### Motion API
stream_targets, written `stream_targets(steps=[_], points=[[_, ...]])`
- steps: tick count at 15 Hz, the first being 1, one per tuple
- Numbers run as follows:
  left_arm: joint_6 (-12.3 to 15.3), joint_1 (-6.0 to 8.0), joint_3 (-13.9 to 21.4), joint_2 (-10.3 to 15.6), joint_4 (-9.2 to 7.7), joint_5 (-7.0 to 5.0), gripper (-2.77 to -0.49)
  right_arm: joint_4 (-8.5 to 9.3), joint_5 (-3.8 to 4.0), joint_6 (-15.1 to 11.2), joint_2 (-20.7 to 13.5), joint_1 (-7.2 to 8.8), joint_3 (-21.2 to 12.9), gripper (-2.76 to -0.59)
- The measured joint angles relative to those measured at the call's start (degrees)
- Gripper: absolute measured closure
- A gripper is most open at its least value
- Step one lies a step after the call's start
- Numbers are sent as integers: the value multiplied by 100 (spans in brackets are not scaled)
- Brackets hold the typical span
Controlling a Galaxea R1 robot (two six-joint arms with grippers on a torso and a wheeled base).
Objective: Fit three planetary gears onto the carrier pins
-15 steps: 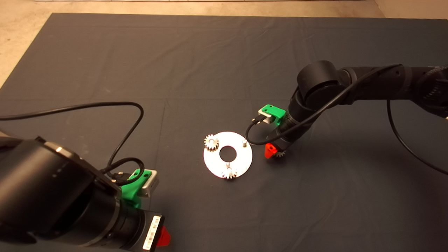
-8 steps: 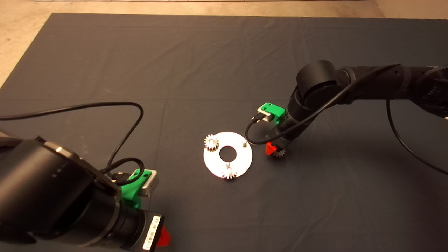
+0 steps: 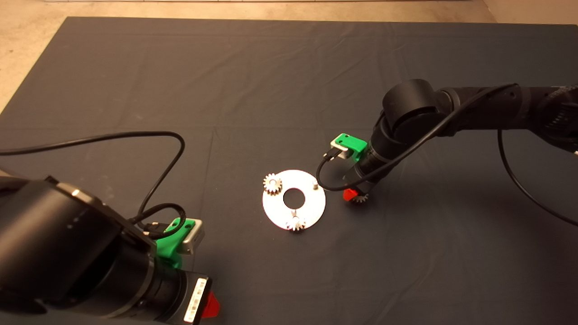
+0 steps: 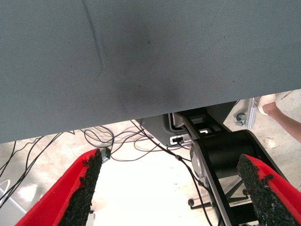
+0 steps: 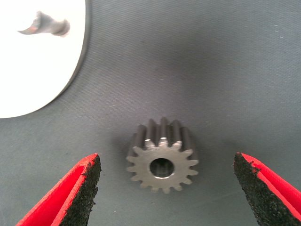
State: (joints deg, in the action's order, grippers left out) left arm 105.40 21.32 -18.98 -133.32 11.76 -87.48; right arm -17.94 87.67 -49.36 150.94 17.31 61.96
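Right gripper (image 5: 164, 188), fingers spread wide and holding nothing, straddles a loose gear (image 5: 162, 162) beside the white disc (image 3: 293, 198); left gripper (image 4: 174, 188), likewise wide open and empty, sits parked well away from the disc.

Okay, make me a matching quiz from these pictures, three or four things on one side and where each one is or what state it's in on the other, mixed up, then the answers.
Things:
1. loose gear
2. bare pin
3. left claw
4. right claw

Places or states:
A. open, parked at the mat's near left edge
B. standing on the white disc with no gear on it
C. open, straddling a gear
D. lying flat on the mat beside the disc

Pairs: 1-D, 2-B, 3-A, 4-C
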Motion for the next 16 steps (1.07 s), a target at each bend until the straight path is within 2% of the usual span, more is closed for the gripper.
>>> stream_targets(steps=[6, 7, 10, 16], points=[[2, 0, 0, 0, 0, 2, -204, -6, 0, 16, -1, -37, -32, -207], [2, 0, 0, -1, 0, 0, -204, -10, 2, 27, -1, -61, -30, -197], [5, 0, 0, -1, 0, 0, -204, -22, 1, 33, -15, -189, -32, -196], [6, 0, 0, 0, 0, 0, -204, -77, 2, 113, -32, -210, -33, -183]])
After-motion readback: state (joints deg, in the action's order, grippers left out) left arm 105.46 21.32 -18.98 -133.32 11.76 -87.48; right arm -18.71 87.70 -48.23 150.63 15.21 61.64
